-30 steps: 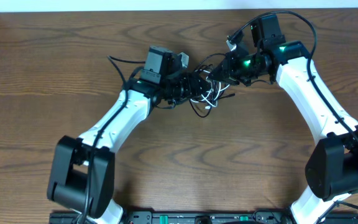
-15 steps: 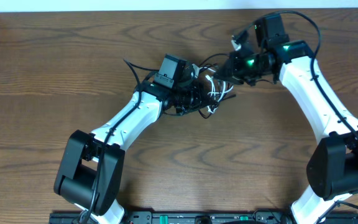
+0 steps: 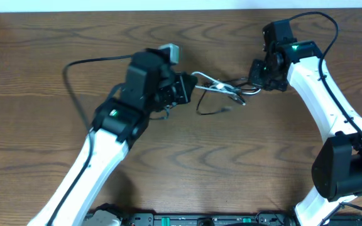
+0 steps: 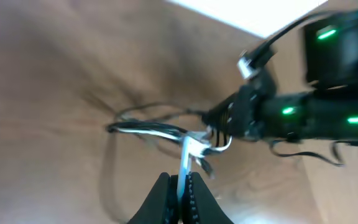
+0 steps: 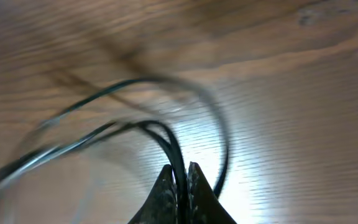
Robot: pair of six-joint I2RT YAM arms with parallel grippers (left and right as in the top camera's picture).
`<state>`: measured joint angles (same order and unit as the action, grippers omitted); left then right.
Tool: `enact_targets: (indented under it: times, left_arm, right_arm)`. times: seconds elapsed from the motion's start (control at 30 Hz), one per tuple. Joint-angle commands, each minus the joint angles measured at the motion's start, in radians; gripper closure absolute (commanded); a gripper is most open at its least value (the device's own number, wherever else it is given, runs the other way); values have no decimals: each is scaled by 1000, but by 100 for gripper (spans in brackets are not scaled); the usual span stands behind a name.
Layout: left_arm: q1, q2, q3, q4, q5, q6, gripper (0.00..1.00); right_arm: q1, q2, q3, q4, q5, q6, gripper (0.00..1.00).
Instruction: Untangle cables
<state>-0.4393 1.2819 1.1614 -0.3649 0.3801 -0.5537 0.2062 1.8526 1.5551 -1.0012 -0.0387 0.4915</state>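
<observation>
The cables [image 3: 222, 88], thin black and white cords, hang stretched in a loose strand between my two grippers at the table's middle back. At the strand's left end my left gripper [image 3: 190, 88] is shut on a white cable [image 4: 184, 163], which runs up from the jaws to a small knot of white and black cords [image 4: 194, 144]. My right gripper [image 3: 254, 85] holds the right end, shut on a black cable [image 5: 178, 158] that loops away over the wood. One thin black loop [image 3: 209, 110] sags onto the table below the strand.
The left arm's own thick black cable [image 3: 80, 63] arcs over the table at back left. The table's back edge meets a white strip [image 3: 168, 5] along the top. The right arm [image 4: 316, 112] with green lights fills the right of the left wrist view.
My left gripper has shut on the white cable and pulled back to the left. The right gripper has drawn slightly right. The tight clump has stretched into a strand.
</observation>
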Motion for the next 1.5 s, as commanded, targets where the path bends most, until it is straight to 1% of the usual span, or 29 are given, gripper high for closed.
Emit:
enact_targets:
  times: [0.0,0.1,0.17,0.23,0.3,0.33,0.37,0.5,0.53,0.6,0.67,0.7,0.73,0.8,0.9,1.03,1.13,1.33,1.43,1.47]
  left_arm:
    - [32,-96,12,-6,-147,72,93]
    - [72,-172,12,-10,-183,83,93]
    - [105,-212,12,-16,-183,99,93]
    - [137,-241,12,-32,-183,113,93]
    - [161,-256,12,-58,-183,113,93]
    - [167,-257,12,-70,-183,113,93]
    - [169,-253,11,-94,-183,113,93]
    - [158,-211,11,-130,-142,116,93]
    - [158,-197,11,-133,-126,116,92]
    - [158,-158,11,-132,-84,116,91]
    - [158,-118,11,-132,-50,116,84]
    - [158,-100,11,-132,-43,116,83]
    - [158,-80,11,-133,-27,116,79]
    - [157,-37,11,-132,5,116,75]
    - [156,29,11,-132,44,116,73]
    - [151,110,11,-129,57,116,73]
    - [151,152,11,-122,58,116,73]
    - [151,184,11,-117,57,136,67]
    - [151,188,11,-117,57,138,60]
    - [151,188,11,-117,57,139,57]
  right_arm:
    - [-10,5,-26,5,150,9,99]
    - [-12,5,-40,14,169,9,98]
    - [-16,5,-50,18,167,8,96]
    - [-16,5,-55,21,163,-21,84]
    - [-16,5,-55,28,134,-63,78]
    - [-16,5,-55,37,91,-105,76]
    - [-16,5,-55,62,-68,-219,70]
    - [-16,5,-39,93,-332,-346,69]
    - [-16,5,-27,93,-364,-352,69]
    - [-19,4,4,76,-335,-304,67]
    - [-31,4,34,44,-262,-229,64]
    - [-38,5,41,33,-234,-209,61]
    - [-46,4,46,19,-205,-192,59]
    - [-63,5,47,-15,-147,-157,56]
    - [-82,13,39,-55,-94,-154,56]
    - [-75,28,-8,11,-95,-323,56]
    - [-67,64,-21,31,-81,-396,57]
    - [-68,172,-21,69,-37,-432,66]
    - [-68,218,-21,75,-34,-446,75]
    - [-67,231,-21,79,-35,-449,76]
